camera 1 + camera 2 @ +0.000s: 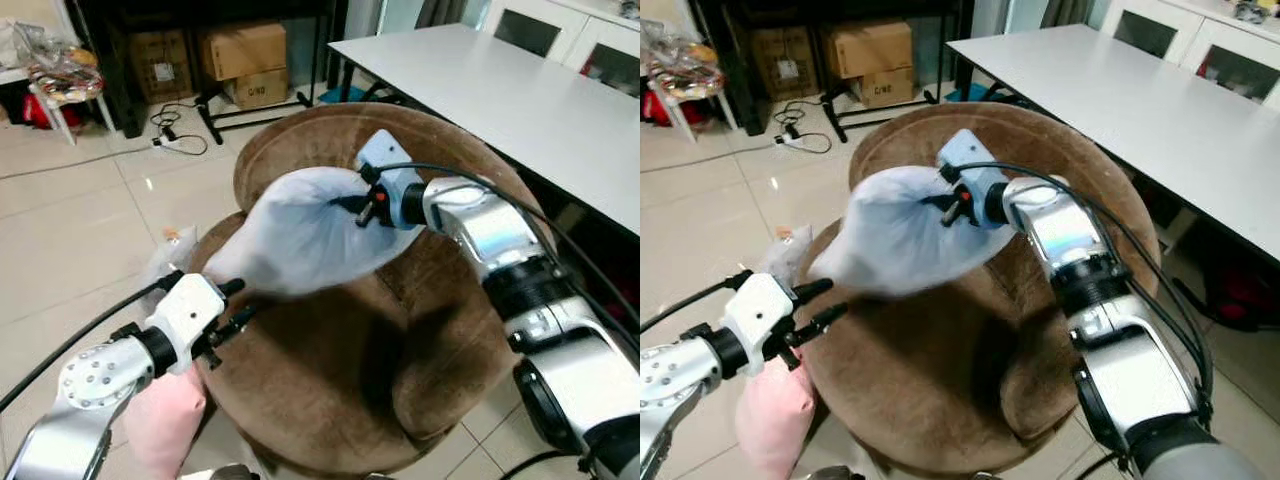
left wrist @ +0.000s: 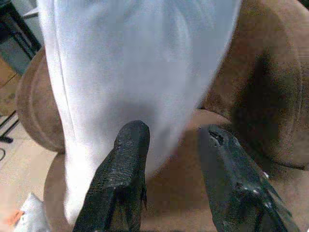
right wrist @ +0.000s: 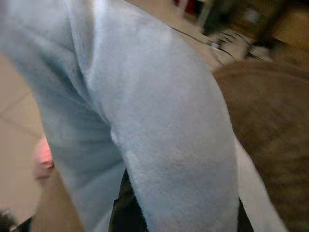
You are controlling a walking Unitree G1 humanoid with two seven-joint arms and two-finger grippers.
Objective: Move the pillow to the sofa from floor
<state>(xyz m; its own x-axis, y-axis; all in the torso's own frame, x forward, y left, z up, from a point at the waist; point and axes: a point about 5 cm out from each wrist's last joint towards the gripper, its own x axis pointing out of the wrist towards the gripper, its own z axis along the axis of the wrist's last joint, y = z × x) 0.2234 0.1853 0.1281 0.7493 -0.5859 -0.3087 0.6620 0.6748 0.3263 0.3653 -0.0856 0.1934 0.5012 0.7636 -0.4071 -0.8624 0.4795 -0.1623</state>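
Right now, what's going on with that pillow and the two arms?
The right gripper is shut on one end of the pale blue pillow, holding it in the air over the brown sofa chair. The left gripper is open beside the pillow's lower end, not gripping it. A pink pillow lies on the floor beside the chair.

Pillow [image 1: 300, 235] soft matt cloth; sofa [image 1: 400, 350] brown plush; floor [image 1: 90, 220] glossy tile.

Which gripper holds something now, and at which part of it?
The right gripper holds the pillow by its bunched upper end, over the sofa. The left gripper is open and holds nothing.
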